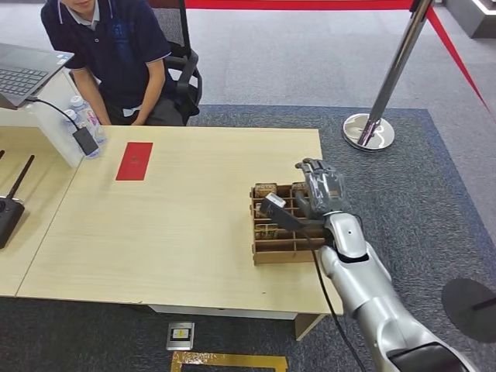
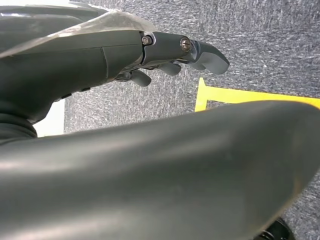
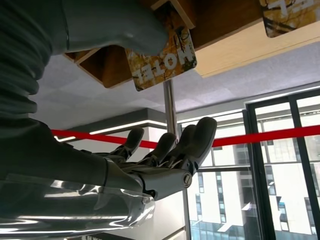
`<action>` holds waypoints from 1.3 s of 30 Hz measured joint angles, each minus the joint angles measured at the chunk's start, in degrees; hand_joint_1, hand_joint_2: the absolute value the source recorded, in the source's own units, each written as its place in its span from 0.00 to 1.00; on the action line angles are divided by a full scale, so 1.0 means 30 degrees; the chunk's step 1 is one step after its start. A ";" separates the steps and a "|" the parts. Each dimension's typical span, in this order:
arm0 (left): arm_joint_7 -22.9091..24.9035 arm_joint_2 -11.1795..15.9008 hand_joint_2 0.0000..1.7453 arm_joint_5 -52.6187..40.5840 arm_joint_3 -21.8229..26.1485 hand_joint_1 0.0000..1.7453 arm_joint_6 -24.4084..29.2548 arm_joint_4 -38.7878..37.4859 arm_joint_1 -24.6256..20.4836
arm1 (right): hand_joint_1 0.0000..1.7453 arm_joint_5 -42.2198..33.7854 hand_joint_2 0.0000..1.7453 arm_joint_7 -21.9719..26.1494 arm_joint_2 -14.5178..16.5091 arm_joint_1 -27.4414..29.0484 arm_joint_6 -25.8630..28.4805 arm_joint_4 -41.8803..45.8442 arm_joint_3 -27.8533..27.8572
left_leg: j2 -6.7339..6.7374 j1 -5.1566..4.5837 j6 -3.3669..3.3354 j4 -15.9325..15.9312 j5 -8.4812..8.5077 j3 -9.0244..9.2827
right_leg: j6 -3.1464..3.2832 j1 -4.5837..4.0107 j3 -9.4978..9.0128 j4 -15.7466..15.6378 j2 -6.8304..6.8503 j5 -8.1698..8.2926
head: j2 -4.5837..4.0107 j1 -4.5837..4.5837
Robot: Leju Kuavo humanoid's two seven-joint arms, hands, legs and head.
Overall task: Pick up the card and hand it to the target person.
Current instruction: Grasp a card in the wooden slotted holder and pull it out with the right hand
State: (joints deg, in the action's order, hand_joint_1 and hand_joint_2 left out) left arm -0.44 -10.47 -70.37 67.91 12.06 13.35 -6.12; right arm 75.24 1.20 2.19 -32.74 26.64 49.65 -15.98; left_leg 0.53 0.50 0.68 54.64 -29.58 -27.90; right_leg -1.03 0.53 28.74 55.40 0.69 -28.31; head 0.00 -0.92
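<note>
A wooden slotted box (image 1: 280, 249) stands near the table's right edge with mottled cards (image 1: 265, 189) upright in its slots. My right hand (image 1: 322, 190) hovers over the box's far right part. In the right wrist view its thumb (image 3: 113, 25) lies against a card printed HOTEL (image 3: 162, 62), while its fingers (image 3: 177, 145) stretch out apart from the card, holding nothing. A second card (image 3: 290, 17) sits further along the box. My left hand (image 2: 151, 50) hangs over the grey carpet with fingers extended and empty. A person (image 1: 117, 46) sits behind the table's far left corner.
A red envelope (image 1: 134, 161) lies on the table in front of the person. A laptop (image 1: 23, 74), water bottles (image 1: 87, 116) and a black device with an antenna (image 1: 8, 209) are at the left. A stanchion (image 1: 368, 132) with red belt stands far right.
</note>
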 joint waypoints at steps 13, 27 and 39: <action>-0.0018 0.0000 0.00 0.0167 0.0007 0.00 0.0004 0.0000 0.0000 | 0.37 -0.0097 1.00 0.0310 0.0131 -0.1149 0.0204 -0.1390 0.0104 | 0.0000 0.0000 0.0000 0.0000 0.0000 0.0001 | 0.0000 0.0000 -0.0001 0.0000 0.0000 0.0000 | 0.0000 0.0006; -0.0251 0.0000 0.00 0.0317 0.0007 0.00 0.0173 0.0000 0.0002 | 0.41 -0.0179 1.00 0.0395 0.0182 -0.1225 0.0803 -0.2317 0.0379 | 0.0000 0.0000 0.0000 0.0001 0.0001 0.0003 | 0.0000 0.0000 0.0000 0.0000 0.0000 0.0001 | 0.0000 0.0004; -0.0242 -0.0005 0.00 0.0388 0.0007 0.00 0.0204 -0.0007 -0.0001 | 0.79 -0.0045 1.00 0.0454 0.0175 -0.1153 0.0812 -0.2387 0.0437 | 0.0000 0.0000 0.0000 0.0002 0.0001 0.0003 | 0.0000 0.0000 -0.0002 0.0001 0.0000 0.0002 | 0.0000 -0.0001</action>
State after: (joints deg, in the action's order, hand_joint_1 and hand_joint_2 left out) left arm -1.16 -10.49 -69.20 67.93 12.68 13.33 -6.12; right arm 75.10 2.56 2.72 -36.20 29.08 42.49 -14.67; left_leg 0.53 0.50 0.68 54.65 -29.57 -27.89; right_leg -1.03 0.53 28.74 55.40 0.69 -28.31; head 0.00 -0.93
